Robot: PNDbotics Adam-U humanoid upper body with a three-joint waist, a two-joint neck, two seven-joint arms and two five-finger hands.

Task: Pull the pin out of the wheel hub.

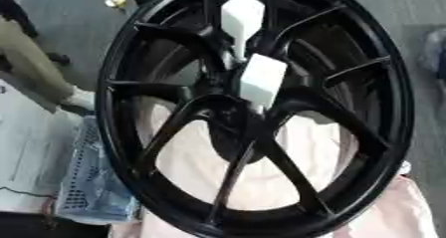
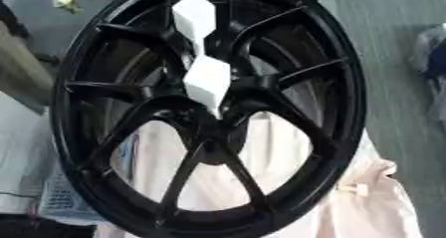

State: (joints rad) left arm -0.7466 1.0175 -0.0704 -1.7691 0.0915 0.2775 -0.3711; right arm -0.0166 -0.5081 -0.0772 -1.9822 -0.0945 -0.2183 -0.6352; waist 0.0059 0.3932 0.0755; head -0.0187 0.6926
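We see a large black wheel (image 2: 205, 112) filling most of the right eye view, tilted a little, its spokes running from the dark hub (image 2: 205, 117) out to the rim. Two white blocky pieces, an upper white block (image 2: 193, 17) and a lower white block (image 2: 207, 82), lie one above the other over the hub area (we cannot tell what they are, nor whether either is the pin). Behind the lower spokes lies a pale pink cloth (image 2: 366, 207), with a light blue perforated basket (image 2: 56, 197) at the lower left and grey floor (image 2: 392, 13) to the right.
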